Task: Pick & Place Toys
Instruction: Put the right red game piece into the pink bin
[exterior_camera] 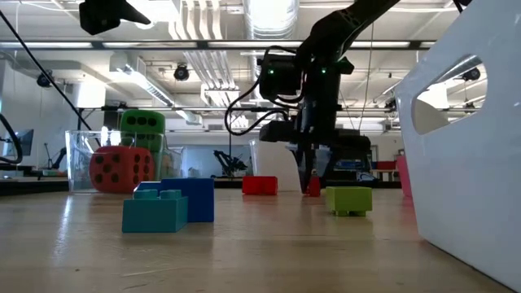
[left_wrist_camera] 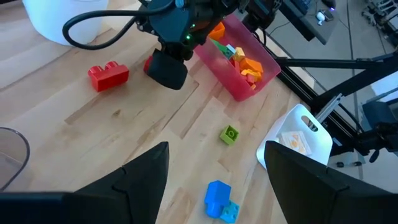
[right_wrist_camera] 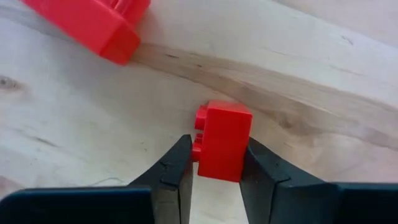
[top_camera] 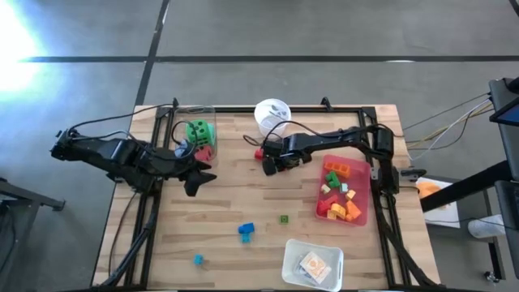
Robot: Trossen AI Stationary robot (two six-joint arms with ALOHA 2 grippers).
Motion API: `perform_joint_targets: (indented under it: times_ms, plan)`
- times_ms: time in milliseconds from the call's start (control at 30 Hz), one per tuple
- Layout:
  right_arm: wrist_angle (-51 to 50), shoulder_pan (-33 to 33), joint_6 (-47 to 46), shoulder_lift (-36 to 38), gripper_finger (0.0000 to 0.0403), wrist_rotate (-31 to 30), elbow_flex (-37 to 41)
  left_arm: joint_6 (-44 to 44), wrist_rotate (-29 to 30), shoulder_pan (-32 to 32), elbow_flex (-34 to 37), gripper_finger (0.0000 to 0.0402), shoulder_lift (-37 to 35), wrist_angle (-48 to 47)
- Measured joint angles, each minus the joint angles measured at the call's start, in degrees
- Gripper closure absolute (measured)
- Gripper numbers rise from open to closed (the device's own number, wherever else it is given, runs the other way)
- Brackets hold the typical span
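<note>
A small red brick (right_wrist_camera: pixel 222 140) lies on the wooden table between the fingers of my right gripper (right_wrist_camera: pixel 217 163), which is shut on it near the middle of the table (top_camera: pixel 270 165). A larger red brick (top_camera: pixel 259 152) lies just beyond it. A blue brick on a teal one (top_camera: pixel 246 231), a green brick (top_camera: pixel 284 219) and a small teal piece (top_camera: pixel 198 259) rest on the table nearer the front. A green die (top_camera: pixel 196 131) sits on a red die (top_camera: pixel 206 152) in a clear box. My left gripper (top_camera: pixel 195 175) hangs open above the table's left half. My right gripper pinches the small red brick between its two fingers, one on the studded side (right_wrist_camera: pixel 199 146) and one on the opposite side (right_wrist_camera: pixel 246 158). The fingers come from above, pointing down. The brick lies on the table on its side, studs facing sideways.
A pink tray (top_camera: pixel 363 212) with several orange, yellow, green and red bricks stands at the right. A white cup (top_camera: pixel 273 113) is at the far edge, a white container (top_camera: pixel 312 264) near the front edge. Bare wood lies between the loose bricks.
</note>
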State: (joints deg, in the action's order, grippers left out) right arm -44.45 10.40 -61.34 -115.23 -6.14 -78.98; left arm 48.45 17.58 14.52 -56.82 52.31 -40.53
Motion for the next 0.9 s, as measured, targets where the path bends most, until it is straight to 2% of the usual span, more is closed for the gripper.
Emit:
perform_joint_targets:
  times_ms: [200,433,667,900]
  plan:
    - [-0.3,-0.4,4.7,1.6,0.0316,0.9,-0.2,0.0,0.0,0.0,0.0,0.0137,0.0,0.0]
    - [-2.5,-0.7,8.2,9.0,0.0316,0.8,-0.2,0.0,0.0,0.0,0.0,0.0137,0.0,0.0]
    - [-11.0,-2.3,10.9,18.8,0.0316,0.9,-0.1,0.0,0.2,0.0,0.0,0.0136,0.0,0.0]
    - [-25.2,-5.9,9.3,27.2,0.0316,1.7,0.0,-0.1,1.8,0.0,0.0,0.0136,0.0,-0.1]
